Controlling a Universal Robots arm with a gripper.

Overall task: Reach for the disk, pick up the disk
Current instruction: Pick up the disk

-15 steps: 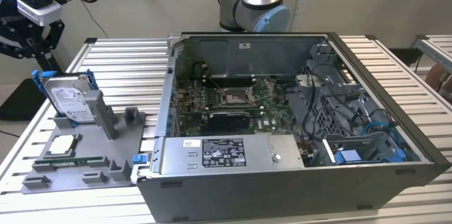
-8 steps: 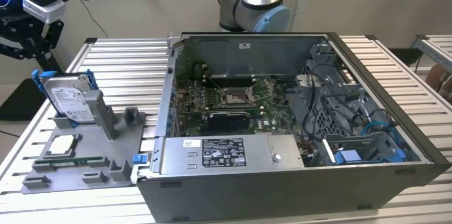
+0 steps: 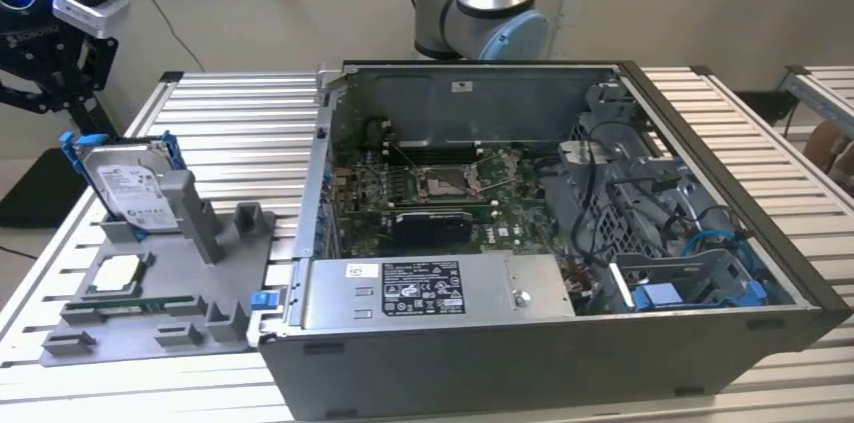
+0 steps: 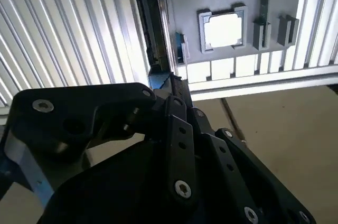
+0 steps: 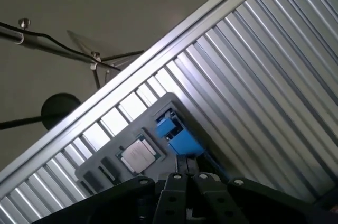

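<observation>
**Robot gripper hangs beside upright disk next to an opened computer**

1 robot arm's black gripper hangs over the far corner of a slatted metal table, at the exterior view's left. Whether the gripper is open or closed cannot be told from these pictures, and nothing can be seen held in it.

The disk stands on edge in a slot of a grey holder on the table, with its white label facing the camera and blue rails along its sides. In the exterior view the gripper sits just above the disk and toward the exterior view's left of it, near its top edge. Contact between them cannot be made out.

In the second wrist view the gripper points at the disk, which appears edge-on. In the first wrist view the gripper is just beside the disk's blue rail.

A small square chip lies flat in a pocket of the same holder, nearer the camera than the disk, and it also shows in both wrist views.

An open computer case stands to the exterior view's right of the holder. The arm's base rises behind it.
</observation>
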